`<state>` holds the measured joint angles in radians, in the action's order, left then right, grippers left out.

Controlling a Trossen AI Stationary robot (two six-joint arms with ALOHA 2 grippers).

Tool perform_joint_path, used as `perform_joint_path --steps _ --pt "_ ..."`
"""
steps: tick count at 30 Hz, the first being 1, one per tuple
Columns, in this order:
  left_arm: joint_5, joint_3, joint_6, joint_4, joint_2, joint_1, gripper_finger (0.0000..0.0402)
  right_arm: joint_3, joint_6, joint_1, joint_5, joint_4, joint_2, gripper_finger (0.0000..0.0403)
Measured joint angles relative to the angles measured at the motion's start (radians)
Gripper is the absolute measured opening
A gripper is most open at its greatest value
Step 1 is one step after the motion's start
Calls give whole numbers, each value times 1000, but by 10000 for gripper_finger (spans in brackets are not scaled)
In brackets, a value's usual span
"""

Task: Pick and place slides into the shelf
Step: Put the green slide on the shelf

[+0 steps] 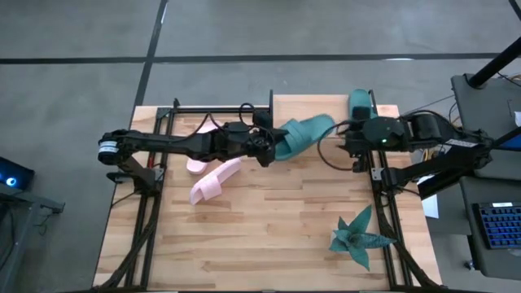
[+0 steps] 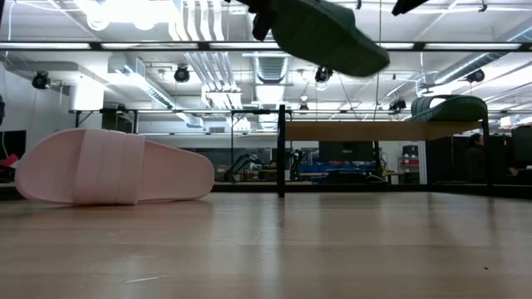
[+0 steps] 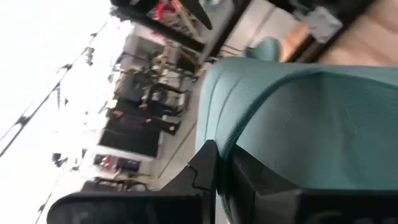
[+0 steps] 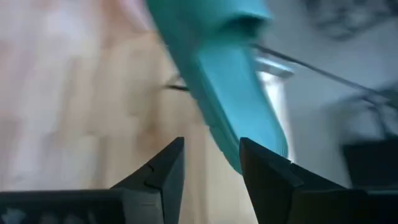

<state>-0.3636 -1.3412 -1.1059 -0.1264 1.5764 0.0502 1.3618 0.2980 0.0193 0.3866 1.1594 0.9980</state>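
A dark teal slide [image 1: 305, 134] is up in the air over the far middle of the table, and the low view shows it high up [image 2: 324, 33]. My left gripper [image 1: 269, 153] is shut on it. The second teal slide [image 1: 360, 102] rests sole-down on the shelf [image 1: 326, 104] at the table's far edge, also seen from the low view [image 2: 449, 108]. One pink slide [image 1: 216, 183] lies on the tabletop. The other pink slide [image 1: 198, 165] is partly hidden under my left arm. My right gripper [image 4: 211, 149] is open just right of the lifted slide's free end. My left gripper pinches the lifted teal slide between its two fingers [image 3: 205, 165] at the sole's edge [image 3: 227, 134], on the end nearest my left arm [image 1: 281, 148]. The fingers come level from the table's left. The slide is lifted clear and slants away toward the shelf.
A teal spiky star-shaped plant [image 1: 358, 236] sits near the table's right near corner. The shelf's black posts [image 2: 281, 149] stand at the far edge. Bare wood [image 1: 277, 228] fills the near middle of the table.
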Motion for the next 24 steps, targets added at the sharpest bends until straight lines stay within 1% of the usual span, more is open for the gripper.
perform_joint_path --steps 2,5,7,8,13,15,18,24 --pt "-12 1 9 -42 3 0 1 9 -37 0 112 -29 -17 138" --pt "-19 -3 68 -118 31 0 0 9 -78 -1 292 -77 -39 130" --pt "-42 -7 99 -164 64 0 0 9 -92 -1 373 -118 -54 125" --pt "-65 -8 104 -190 81 0 0 9 -93 0 392 -138 -64 122" --pt "-243 -8 36 -355 190 0 0 9 -86 0 407 -268 -98 112" --pt "-315 -30 21 -377 236 1 0 9 -81 0 402 -304 -111 108" --pt "-376 -99 23 -375 306 0 0 9 -70 0 402 -333 -123 104" --pt "-453 -296 -37 -360 456 -11 0 8 -58 0 400 -328 -122 103"
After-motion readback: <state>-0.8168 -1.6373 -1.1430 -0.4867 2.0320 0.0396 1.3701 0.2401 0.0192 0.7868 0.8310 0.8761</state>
